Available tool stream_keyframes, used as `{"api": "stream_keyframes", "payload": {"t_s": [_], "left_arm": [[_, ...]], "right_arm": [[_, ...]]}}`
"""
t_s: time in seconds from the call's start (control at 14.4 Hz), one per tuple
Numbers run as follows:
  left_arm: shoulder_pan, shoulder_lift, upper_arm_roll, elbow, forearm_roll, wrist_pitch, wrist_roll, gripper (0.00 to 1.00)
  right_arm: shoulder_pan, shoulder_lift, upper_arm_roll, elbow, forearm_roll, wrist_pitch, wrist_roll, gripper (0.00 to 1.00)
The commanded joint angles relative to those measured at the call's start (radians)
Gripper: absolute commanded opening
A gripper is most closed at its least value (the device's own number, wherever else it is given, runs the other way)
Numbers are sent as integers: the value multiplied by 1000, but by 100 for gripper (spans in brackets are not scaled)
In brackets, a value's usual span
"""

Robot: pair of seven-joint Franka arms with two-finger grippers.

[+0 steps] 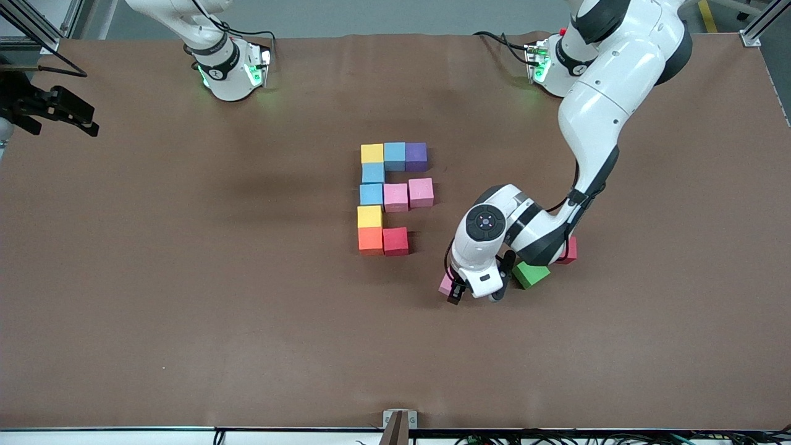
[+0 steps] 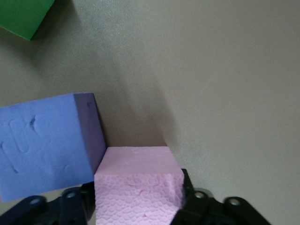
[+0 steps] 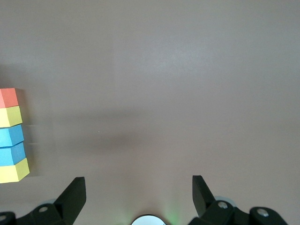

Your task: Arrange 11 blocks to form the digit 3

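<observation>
We find the left pincer (image 2: 138, 204) closing on a pink block (image 2: 138, 185), apparently resting on the counter (image 1: 185, 309), destined for the unfinished digit 3 (image 1: 392, 198). The right pincer (image 3: 138, 194) waits open.

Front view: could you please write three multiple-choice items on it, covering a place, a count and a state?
1. Where is the green cube?
A in the figure
B beside the left gripper
C under the right gripper

2. How many cubes form the figure?
A 8
B 10
C 12

3. The right gripper's jaws are
A open, empty
B shut on a cube
C shut, empty

B: green cube lies by the left gripper, which is closing on a pink cube.
B: figure counts ten.
A: right gripper jaws stand apart over bare table.
</observation>
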Motion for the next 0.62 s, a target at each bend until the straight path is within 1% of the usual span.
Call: {"api": "stream_keyframes", "payload": {"t_s": [0.0,0.21,0.42,0.55], "left_arm": [[2,-15,-3,-7,-1,-10,-22,29],[-4,-29,-11,-6,-29,-55,-135,29],[-7,-38,-43,-6,-29,-98,-297,29],[-7,-50,-62,-7,-29,-133,-368,29]], "right_arm": [[-4,-14,3,-7,15,-7,2,100],[-7,-14,1,-7,15,-18,2,100],[-7,-15,1,-2,15,-27,2,100],[-9,-14,0,16,15,-29,2,100]]}}
